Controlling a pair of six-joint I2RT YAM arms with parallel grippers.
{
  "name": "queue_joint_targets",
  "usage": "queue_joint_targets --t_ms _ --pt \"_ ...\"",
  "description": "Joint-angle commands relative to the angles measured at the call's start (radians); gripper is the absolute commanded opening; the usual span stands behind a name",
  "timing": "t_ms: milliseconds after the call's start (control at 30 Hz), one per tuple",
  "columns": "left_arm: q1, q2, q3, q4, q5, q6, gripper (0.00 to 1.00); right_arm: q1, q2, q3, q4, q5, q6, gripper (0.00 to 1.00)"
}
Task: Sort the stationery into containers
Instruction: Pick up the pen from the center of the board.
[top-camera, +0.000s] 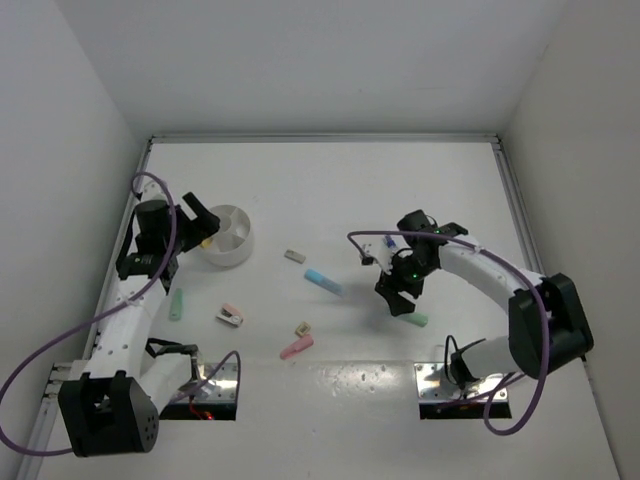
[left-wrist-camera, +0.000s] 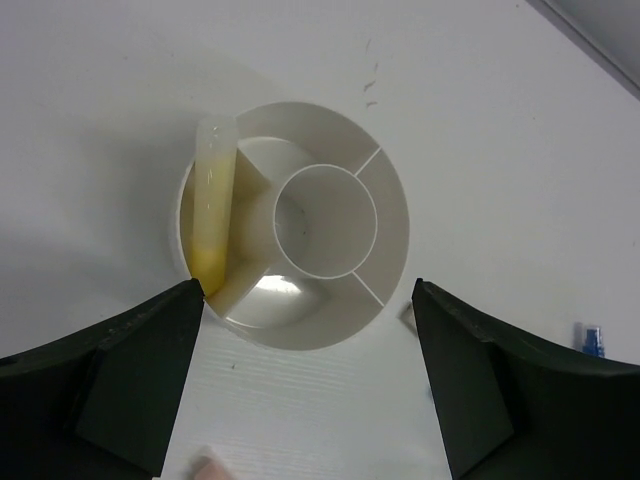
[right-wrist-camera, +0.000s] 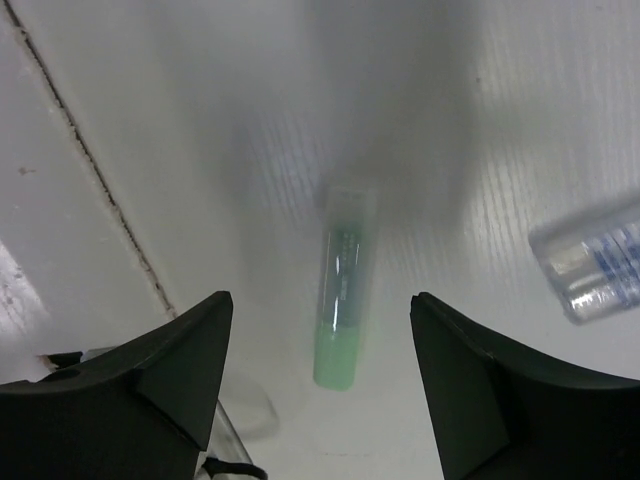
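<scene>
Left gripper (left-wrist-camera: 305, 295) above the white bowl (left-wrist-camera: 392, 195) toward the bench's left edge, fingers spread wide, gripping nothing. Yellow highlighter (left-wrist-camera: 212, 200) inside an outer compartment at the bowl's left side, tilted, clear cap over the rim. Right gripper (right-wrist-camera: 320, 300) toward the bench's right side, fingers likewise spread, above a green highlighter (right-wrist-camera: 345, 290) lying flat on the bench, not pinched. Clear bottle (right-wrist-camera: 595, 265) with blue markings near it. Loose across the middle of the bench: light-blue stick (top-camera: 323, 282), pink stick (top-camera: 297, 347), pink-white stapler (top-camera: 230, 316), tan block (top-camera: 294, 256), second tan block (top-camera: 302, 328). Second green stick (top-camera: 176, 304) nearer the left edge.
</scene>
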Motion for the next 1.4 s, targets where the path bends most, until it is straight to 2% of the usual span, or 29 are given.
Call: queue_joint_targets --t_ms 0,233,500,767,967,1000,1033,1067,1100,1133,1233,1267,1300,1333,1367 --pt "0.017 -0.061 0.007 0.045 -0.017 -0.003 0.92 0.064 0.061 -0.019 0.111 0.059 0.054 0.73" --pt "0.017 -0.169 -0.013 0.056 -0.101 0.006 0.93 0.165 0.139 -0.028 0.227 0.214 0.15 0.7" --pt "0.017 -0.17 -0.013 0.056 -0.101 0.006 0.93 0.208 0.173 -0.052 0.268 0.334 0.183 0.67" --pt "0.017 -0.17 -0.013 0.056 -0.101 0.006 0.93 0.25 0.193 -0.071 0.26 0.363 0.183 0.58" --pt "0.017 -0.17 -0.013 0.056 -0.11 0.006 0.93 0.269 0.265 -0.071 0.256 0.376 0.183 0.37" --pt "0.017 -0.179 -0.013 0.056 -0.11 0.006 0.93 0.27 0.277 -0.062 0.239 0.376 0.174 0.26" --pt "0.017 -0.179 -0.013 0.056 -0.11 0.006 0.93 0.27 0.286 -0.052 0.225 0.366 0.174 0.2" --pt "0.017 -0.188 -0.013 0.056 -0.11 0.006 0.93 0.27 0.286 -0.029 0.214 0.351 0.174 0.13" --pt "0.017 -0.188 -0.013 0.056 -0.119 0.006 0.93 0.27 0.286 -0.01 0.202 0.339 0.174 0.03" --pt "0.017 -0.188 -0.013 0.056 -0.119 0.006 0.93 0.28 0.268 0.058 0.172 0.308 0.174 0.0" --pt "0.017 -0.197 -0.013 0.056 -0.129 0.006 0.93 0.289 0.268 0.26 0.073 0.193 0.192 0.0" --pt "0.017 -0.197 -0.013 0.056 -0.138 0.006 0.93 0.289 0.297 0.438 0.058 0.152 0.209 0.0" --pt "0.017 -0.208 -0.013 0.056 -0.155 0.006 0.93 0.289 0.323 0.533 0.049 0.108 0.229 0.0" --pt "0.017 -0.22 -0.013 0.056 -0.164 0.006 0.93 0.289 0.355 0.719 0.058 0.028 0.309 0.0" --pt "0.017 -0.22 -0.013 0.056 -0.187 0.006 0.93 0.289 0.434 0.807 0.067 -0.05 0.404 0.0"
